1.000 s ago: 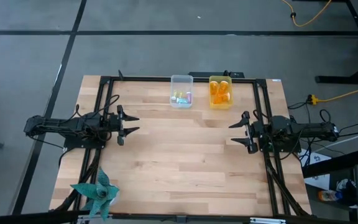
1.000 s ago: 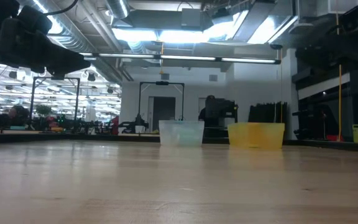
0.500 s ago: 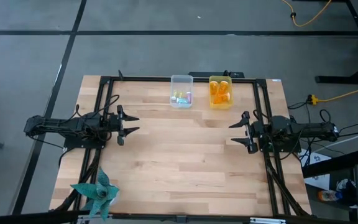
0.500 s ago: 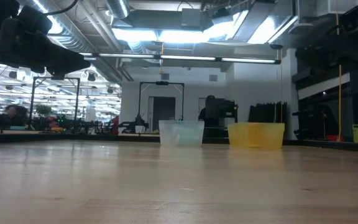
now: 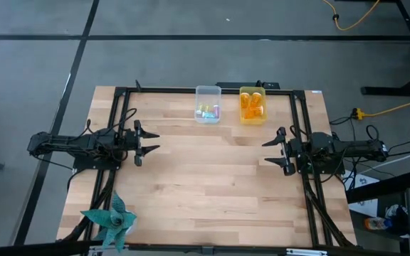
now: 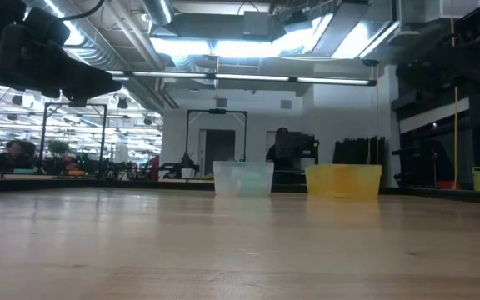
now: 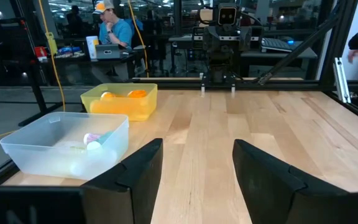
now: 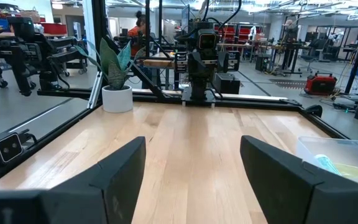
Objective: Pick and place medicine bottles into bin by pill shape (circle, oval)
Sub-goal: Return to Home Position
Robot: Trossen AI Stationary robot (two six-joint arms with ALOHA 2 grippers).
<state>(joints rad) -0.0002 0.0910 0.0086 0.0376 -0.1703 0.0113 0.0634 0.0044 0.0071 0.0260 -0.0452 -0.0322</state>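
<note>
Orange bottles [image 5: 252, 105] in yellow bin [image 5: 253, 122], left gripper [image 5: 155, 141], right gripper [image 5: 265, 152] spread wide

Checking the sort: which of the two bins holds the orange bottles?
The yellow bin holds the orange bottles; the clear bin beside it holds only small pastel vials.

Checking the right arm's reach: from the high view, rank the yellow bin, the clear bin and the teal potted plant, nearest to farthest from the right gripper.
From the right gripper, in the high view:
1. Yellow bin: top of the picture, right of centre.
2. Clear bin: just left of the yellow one.
3. Teal potted plant: bottom-left corner, clearly farthest.
</note>
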